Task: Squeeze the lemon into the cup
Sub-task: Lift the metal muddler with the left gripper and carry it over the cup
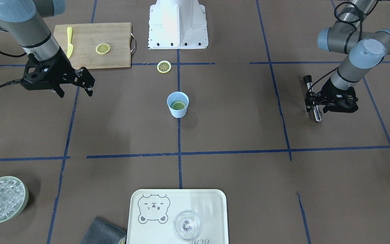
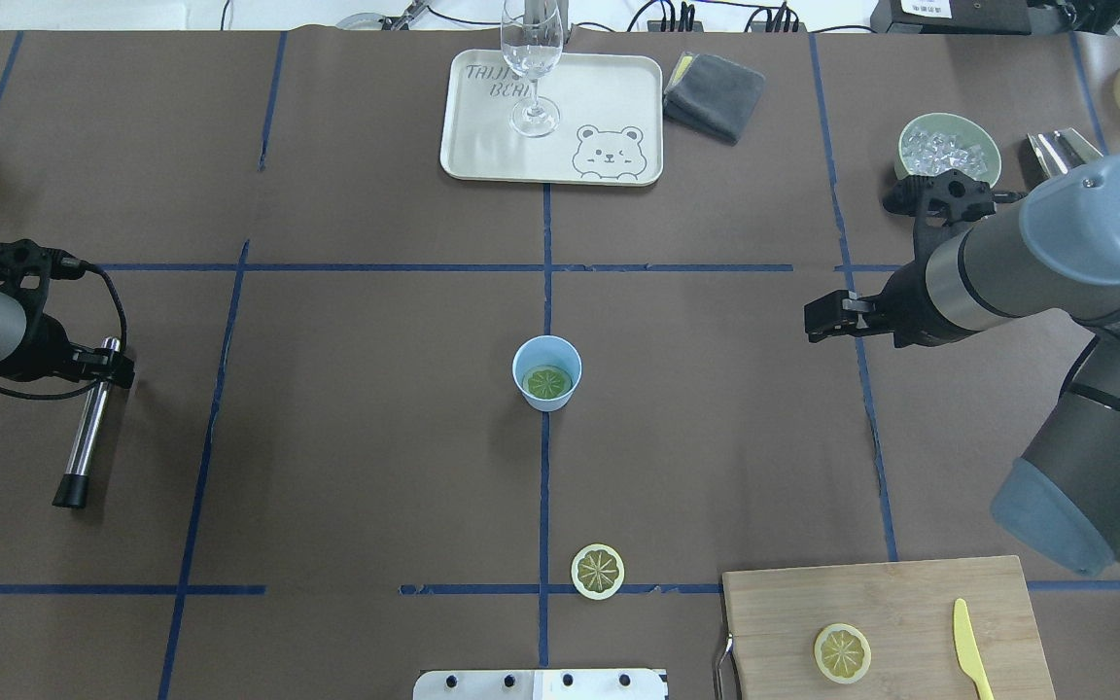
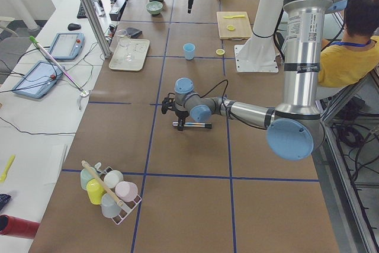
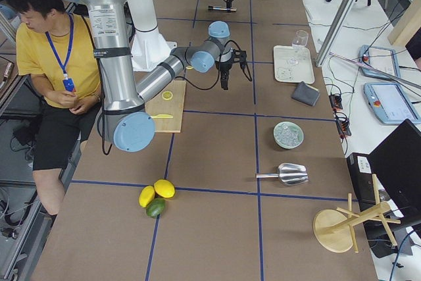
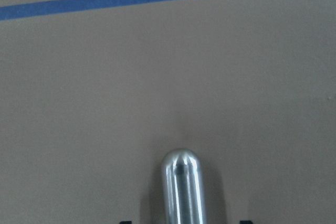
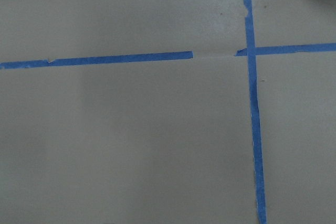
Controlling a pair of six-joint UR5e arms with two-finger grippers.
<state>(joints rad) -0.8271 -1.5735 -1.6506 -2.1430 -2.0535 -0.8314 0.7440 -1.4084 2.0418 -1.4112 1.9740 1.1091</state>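
Note:
The light-blue cup (image 1: 177, 104) stands upright at the table's middle, also in the overhead view (image 2: 546, 372), with a greenish lemon slice (image 1: 178, 105) lying inside it. A second lemon slice (image 1: 164, 66) lies on the table toward the robot's base. A third slice (image 1: 103, 48) lies on the cutting board (image 1: 117, 44). My right gripper (image 1: 75, 90) is open and empty, raised well to the side of the cup. My left gripper (image 1: 312, 102) is closing around a metal rod (image 1: 313, 112) far on the cup's other side; the rod's rounded tip shows in the left wrist view (image 5: 181, 187).
A yellow knife (image 1: 69, 42) lies on the board. A cream tray (image 1: 212, 203) with a clear glass (image 1: 187, 225), a grey cloth (image 1: 103, 232) and a pale green bowl of ice (image 1: 2, 200) sit at the far edge. The robot base (image 1: 178, 25) stands behind the slices.

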